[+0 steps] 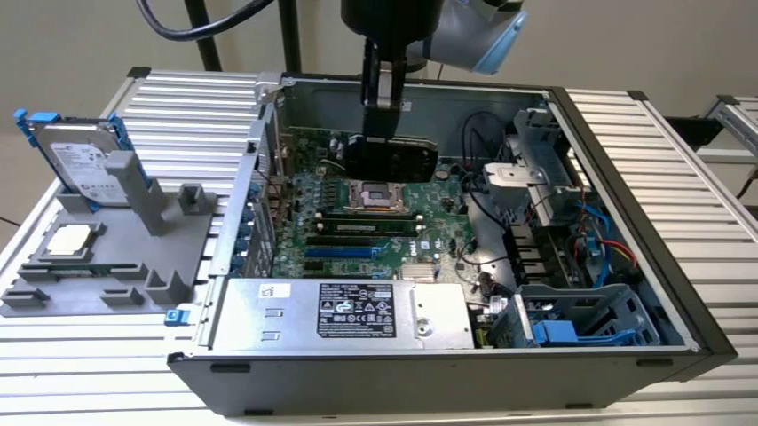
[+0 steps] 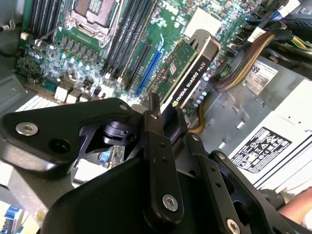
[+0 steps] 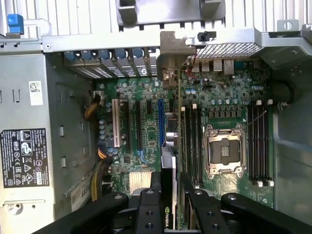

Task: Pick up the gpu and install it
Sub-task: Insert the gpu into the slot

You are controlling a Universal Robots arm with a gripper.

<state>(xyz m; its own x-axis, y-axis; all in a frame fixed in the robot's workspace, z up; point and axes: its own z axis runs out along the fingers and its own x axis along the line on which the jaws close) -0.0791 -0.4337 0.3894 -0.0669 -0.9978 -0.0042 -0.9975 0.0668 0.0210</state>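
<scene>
The gripper hung above the open computer case and was squeezed tight on the gpu, holding it by its top edge. The card stood on its edge in the air, high above the green motherboard. In the first wrist view, the gpu lined up beside the blue slot, with its silver bracket by the case's back wall.
</scene>
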